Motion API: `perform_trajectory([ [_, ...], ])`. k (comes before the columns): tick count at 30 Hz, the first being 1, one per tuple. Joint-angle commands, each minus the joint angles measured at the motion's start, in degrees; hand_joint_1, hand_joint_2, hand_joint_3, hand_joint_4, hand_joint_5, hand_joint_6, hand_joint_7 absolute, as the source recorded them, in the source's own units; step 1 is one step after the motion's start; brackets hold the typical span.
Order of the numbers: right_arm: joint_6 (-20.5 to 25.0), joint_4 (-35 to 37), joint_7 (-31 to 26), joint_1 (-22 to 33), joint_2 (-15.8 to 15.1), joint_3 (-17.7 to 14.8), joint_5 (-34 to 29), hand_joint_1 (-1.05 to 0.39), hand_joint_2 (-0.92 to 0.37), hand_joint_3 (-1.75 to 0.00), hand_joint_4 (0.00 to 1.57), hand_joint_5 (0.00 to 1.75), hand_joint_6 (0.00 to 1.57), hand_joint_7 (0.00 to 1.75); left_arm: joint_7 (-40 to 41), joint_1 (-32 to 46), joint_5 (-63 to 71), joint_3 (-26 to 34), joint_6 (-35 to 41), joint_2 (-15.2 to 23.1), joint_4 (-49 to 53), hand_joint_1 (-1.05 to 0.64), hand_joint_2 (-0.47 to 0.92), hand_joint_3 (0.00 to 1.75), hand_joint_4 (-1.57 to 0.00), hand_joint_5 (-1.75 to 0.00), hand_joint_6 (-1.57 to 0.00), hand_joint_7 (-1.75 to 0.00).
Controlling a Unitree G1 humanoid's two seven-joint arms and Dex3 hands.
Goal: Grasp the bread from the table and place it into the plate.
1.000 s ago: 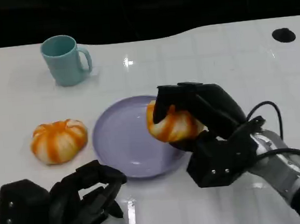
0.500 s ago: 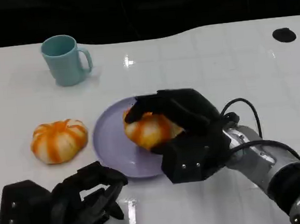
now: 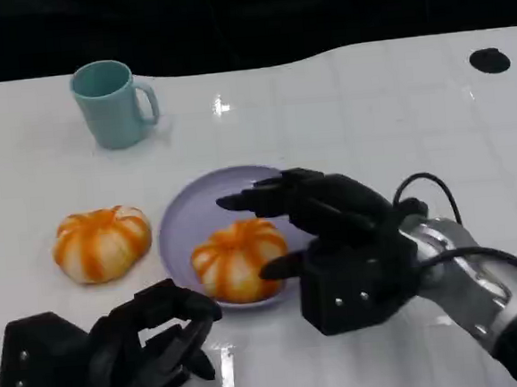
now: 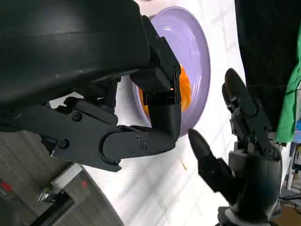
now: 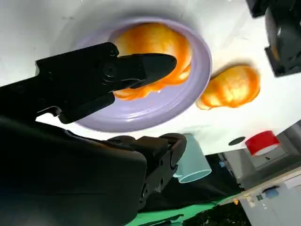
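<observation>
The right wrist view shows what the right hand (image 3: 320, 233) hides from above: fingers spread wide, clear of the bread (image 3: 237, 260) lying in the purple plate (image 3: 189, 219). Left hand (image 3: 110, 358) curled, holding nothing, at the worktop's near edge.

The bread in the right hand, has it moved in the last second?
Yes. The bread went from the plate's right rim leftward and down onto it; the right hand has let go.
</observation>
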Motion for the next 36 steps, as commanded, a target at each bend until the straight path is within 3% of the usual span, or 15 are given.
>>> perform_trajectory([
  [1,-0.5,-6.1,1.9,4.3,-2.8,-2.3,3.3,-0.62,-0.92,-0.23,0.06,0.35,0.3,0.02,0.1,0.4,0.1,0.3,-0.5,0.7,-0.2,-0.44,0.92,0.45,-0.58,-1.74,-0.65,-1.25],
  [8,-0.2,-15.5,2.9,11.7,-5.4,-6.1,8.0,-0.55,-0.92,-0.23,0.14,0.44,0.35,0.04,0.1,0.3,-0.2,0.5,-0.5,0.7,0.0,-0.43,0.92,0.45,-0.6,-1.74,-0.66,-1.25],
  [11,-0.9,-19.4,2.7,15.7,-6.2,-8.5,10.7,-0.51,-0.92,-0.19,0.24,0.52,0.45,0.09,0.1,0.2,-0.2,0.5,-0.3,0.6,0.1,-0.43,0.92,0.45,-0.59,-1.73,-0.66,-1.25],
  [16,0.4,-25.4,4.9,22.2,-5.8,-12.2,18.8,-0.37,-0.92,-0.15,0.45,0.73,0.64,0.18,0.1,0.0,-0.3,0.5,0.0,0.7,0.2,-0.42,0.92,0.45,-0.59,-1.73,-0.65,-1.24],
  [18,2.9,-28.7,6.5,24.9,-5.4,-13.4,22.7,-0.33,-0.92,-0.17,0.42,0.89,0.69,0.22,0.3,0.0,-0.2,0.5,0.2,0.6,0.0,-0.42,0.92,0.45,-0.59,-1.73,-0.64,-1.24],
  [19,3.5,-30.1,7.2,26.2,-5.2,-14.0,24.9,-0.3,-0.92,-0.21,0.43,1.03,0.72,0.27,0.3,0.0,-0.2,0.5,0.2,0.6,0.0,-0.42,0.92,0.45,-0.59,-1.73,-0.64,-1.24],
  [21,4.0,-32.1,8.3,28.4,-4.7,-15.3,28.8,-0.25,-0.92,-0.23,0.45,1.16,0.75,0.33,0.2,0.0,-0.4,0.6,0.3,0.6,0.0,-0.42,0.92,0.45,-0.59,-1.72,-0.65,-1.23],
  [25,3.2,-34.7,8.8,32.1,-4.9,-17.1,31.7,-0.23,-0.85,-0.49,0.58,1.29,0.62,0.95,0.3,-0.1,-0.6,0.8,0.8,0.6,-0.3,-0.42,0.92,0.43,-0.59,-1.74,-0.65,-1.24],
  [26,3.1,-35.4,8.7,33.0,-5.2,-17.5,31.7,-0.24,-0.84,-0.53,0.59,1.31,0.61,1.01,0.3,-0.1,-0.6,0.8,0.7,0.6,-0.2,-0.43,0.92,0.43,-0.59,-1.74,-0.65,-1.24],
  [32,3.1,-39.1,9.0,38.0,-6.3,-20.0,32.4,-0.2,-0.69,-0.89,0.63,1.49,0.62,1.26,0.1,-0.1,-0.6,0.9,0.5,0.6,0.1,-0.43,0.92,0.42,-0.6,-1.75,-0.65,-1.24],
  [36,5.7,-42.0,9.8,40.9,-6.9,-21.2,33.3,-0.22,-0.66,-0.93,0.64,1.57,0.63,1.33,0.1,-0.1,-0.5,1.0,0.2,0.7,0.1,-0.44,0.92,0.42,-0.61,-1.74,-0.66,-1.24],
])
